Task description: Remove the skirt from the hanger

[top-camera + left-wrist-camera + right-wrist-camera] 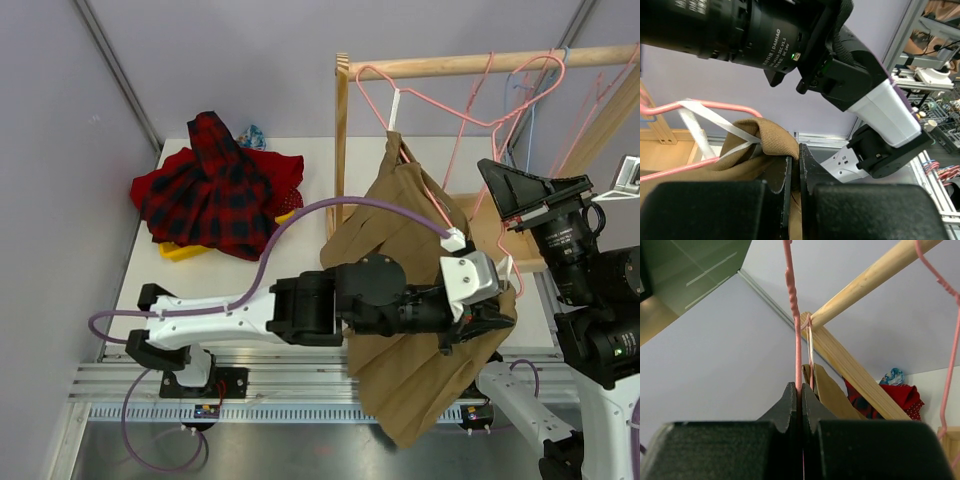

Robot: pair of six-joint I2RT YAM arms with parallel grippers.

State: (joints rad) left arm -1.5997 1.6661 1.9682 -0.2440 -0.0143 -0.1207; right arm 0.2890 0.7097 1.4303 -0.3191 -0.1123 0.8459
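Closest in, the left gripper (794,170) is clamped tight on the tan skirt (765,140) at its waistband, while the right gripper (800,392) pinches the pink hanger (792,300) wire between closed fingers. The skirt hangs from the hanger over the table's (200,280) near right edge. A white ribbon loop (722,121) looks hooked over the hanger, though I can't be sure. A pull now could snag it, dragging the hanger out of the right gripper or slipping the cloth free.
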